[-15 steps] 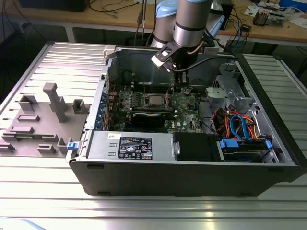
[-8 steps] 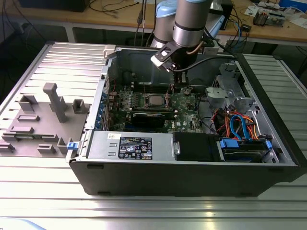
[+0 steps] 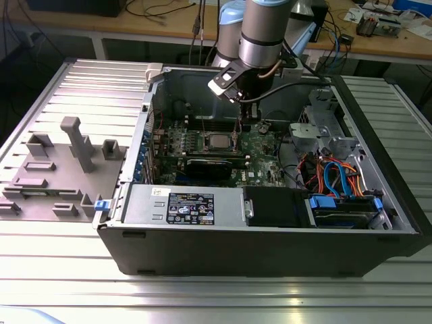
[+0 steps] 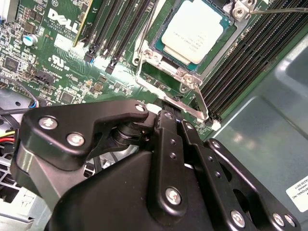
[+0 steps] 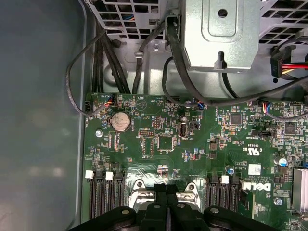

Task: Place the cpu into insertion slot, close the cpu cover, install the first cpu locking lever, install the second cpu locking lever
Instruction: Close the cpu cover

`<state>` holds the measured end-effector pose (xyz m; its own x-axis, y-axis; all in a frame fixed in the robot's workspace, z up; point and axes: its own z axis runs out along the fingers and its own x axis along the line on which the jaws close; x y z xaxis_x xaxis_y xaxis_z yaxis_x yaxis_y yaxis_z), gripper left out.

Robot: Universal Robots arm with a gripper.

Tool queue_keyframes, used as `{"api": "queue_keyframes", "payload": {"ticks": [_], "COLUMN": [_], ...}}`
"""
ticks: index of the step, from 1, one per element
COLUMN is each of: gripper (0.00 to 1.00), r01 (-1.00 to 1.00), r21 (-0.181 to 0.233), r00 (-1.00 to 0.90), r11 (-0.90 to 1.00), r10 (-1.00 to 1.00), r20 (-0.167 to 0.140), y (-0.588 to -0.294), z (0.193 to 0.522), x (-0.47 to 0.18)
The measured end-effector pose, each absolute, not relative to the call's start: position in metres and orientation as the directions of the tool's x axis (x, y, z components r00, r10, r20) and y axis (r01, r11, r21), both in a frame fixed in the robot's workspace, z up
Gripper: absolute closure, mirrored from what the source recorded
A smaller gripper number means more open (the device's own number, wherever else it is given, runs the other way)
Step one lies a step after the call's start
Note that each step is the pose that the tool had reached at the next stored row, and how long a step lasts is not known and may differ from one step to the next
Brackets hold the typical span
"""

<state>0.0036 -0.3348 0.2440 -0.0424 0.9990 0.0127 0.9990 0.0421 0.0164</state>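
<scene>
The cpu (image 4: pixel 195 29), a square chip with a silver-grey top, lies flat in the insertion slot (image 4: pixel 144 57) on the green board (image 3: pixel 260 145). The silvery cpu cover (image 4: pixel 188 76) stands open, and the chip lies uncovered. The cover's metal frame runs along the socket edge nearest my gripper (image 4: pixel 173 115). My black fingers stand pressed together with their tips right at this frame; contact cannot be made out. A thin lever rod (image 4: pixel 281 8) shows at the socket's far corner. In the exterior view my gripper (image 3: pixel 237 128) hangs just to the right of the cpu (image 3: pixel 217 141).
Black memory slots (image 4: pixel 245 57) flank the socket on both sides. A long black card (image 3: pixel 214 165) lies in front of the socket. A metal drive cage (image 5: pixel 219 33) and black cables (image 5: pixel 110 57) stand beyond the board. The case walls (image 3: pixel 256 243) surround everything.
</scene>
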Motion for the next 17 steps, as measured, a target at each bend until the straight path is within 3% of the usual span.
{"api": "queue_keyframes", "payload": {"ticks": [17], "gripper": [0.89], "r01": [0.999], "r21": [0.016], "r00": [-0.042], "r11": [0.042], "r10": [0.999], "r20": [0.013], "y": [-0.3348], "z": [0.2430], "x": [-0.0007]}}
